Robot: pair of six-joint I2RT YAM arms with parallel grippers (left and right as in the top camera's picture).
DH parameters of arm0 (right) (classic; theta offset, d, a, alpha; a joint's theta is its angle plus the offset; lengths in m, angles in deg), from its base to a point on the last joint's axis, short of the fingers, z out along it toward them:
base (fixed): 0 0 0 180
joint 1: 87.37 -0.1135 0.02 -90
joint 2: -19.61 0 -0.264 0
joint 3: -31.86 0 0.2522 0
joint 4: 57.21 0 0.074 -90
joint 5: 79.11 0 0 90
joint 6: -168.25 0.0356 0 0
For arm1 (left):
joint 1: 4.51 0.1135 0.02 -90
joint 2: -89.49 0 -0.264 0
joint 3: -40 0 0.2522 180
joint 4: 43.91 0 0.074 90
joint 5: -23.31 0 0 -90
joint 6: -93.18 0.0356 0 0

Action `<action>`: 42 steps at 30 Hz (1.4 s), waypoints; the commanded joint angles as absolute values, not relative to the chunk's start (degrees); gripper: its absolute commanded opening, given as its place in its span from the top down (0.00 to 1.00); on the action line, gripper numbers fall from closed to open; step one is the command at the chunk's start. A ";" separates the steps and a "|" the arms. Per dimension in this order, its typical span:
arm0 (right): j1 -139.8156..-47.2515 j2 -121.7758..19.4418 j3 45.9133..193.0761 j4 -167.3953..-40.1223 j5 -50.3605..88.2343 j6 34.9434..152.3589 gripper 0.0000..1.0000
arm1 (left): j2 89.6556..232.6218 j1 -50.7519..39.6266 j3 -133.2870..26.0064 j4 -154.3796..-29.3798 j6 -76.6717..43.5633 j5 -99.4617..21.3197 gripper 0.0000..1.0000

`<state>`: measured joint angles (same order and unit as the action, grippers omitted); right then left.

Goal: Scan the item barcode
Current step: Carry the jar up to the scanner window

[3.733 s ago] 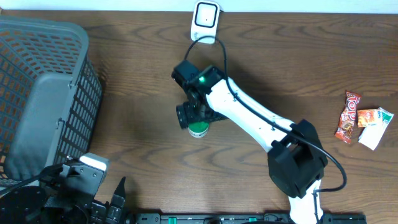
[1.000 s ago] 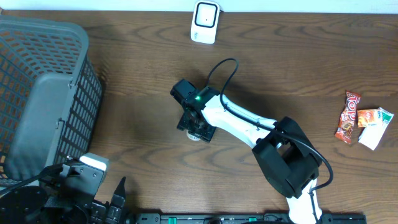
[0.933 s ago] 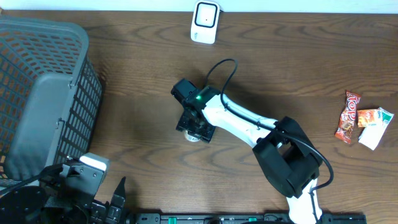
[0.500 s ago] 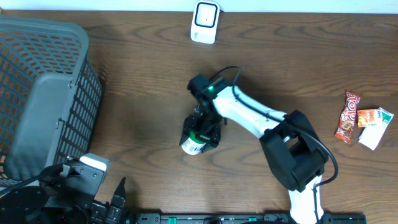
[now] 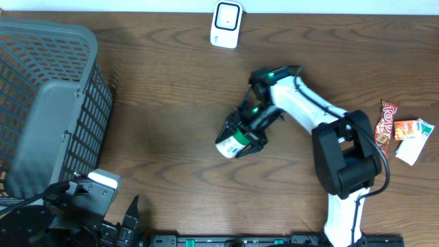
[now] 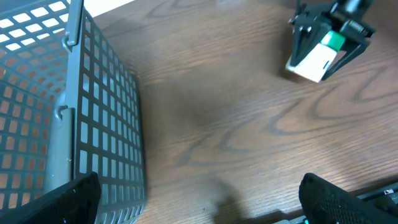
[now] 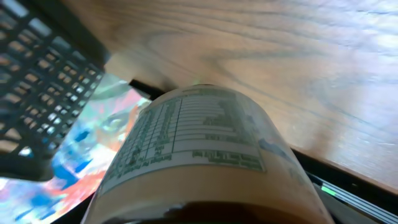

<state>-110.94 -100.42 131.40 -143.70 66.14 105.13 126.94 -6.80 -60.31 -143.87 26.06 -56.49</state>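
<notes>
The left gripper (image 6: 196, 190) is sitting at the near left beside a grey perforated plastic basket (image 5: 48, 103). Its black fingers (image 6: 59, 202) are standing fully apart, holding nothing. The right gripper (image 5: 245, 130) is clamping a small white cylindrical bottle with a green end (image 5: 232, 144) at mid-table, tilted, with its fine-print label facing the wrist camera. A white rounded barcode scanner (image 5: 226, 24) is lying at the far edge. Crinkled red and orange snack packets (image 5: 398, 134) are lying at the right edge of the dark wood-grain table (image 5: 158, 103).
</notes>
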 commanded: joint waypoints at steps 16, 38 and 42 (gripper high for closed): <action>-108.45 -98.04 131.61 -131.24 70.36 90.13 0.55 | 126.79 -6.58 -59.96 -144.04 25.77 -56.18 0.01; -109.72 -98.04 154.26 -105.65 27.03 87.09 0.38 | 126.79 -6.56 -59.96 -144.04 25.77 -56.16 0.01; -109.70 -98.63 154.26 -98.11 20.98 85.65 0.40 | 126.79 -6.58 -59.96 -144.04 25.75 -56.18 0.01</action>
<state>-109.52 -100.01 153.10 -101.63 28.98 88.45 126.94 -6.80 -60.31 -144.04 26.03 -56.49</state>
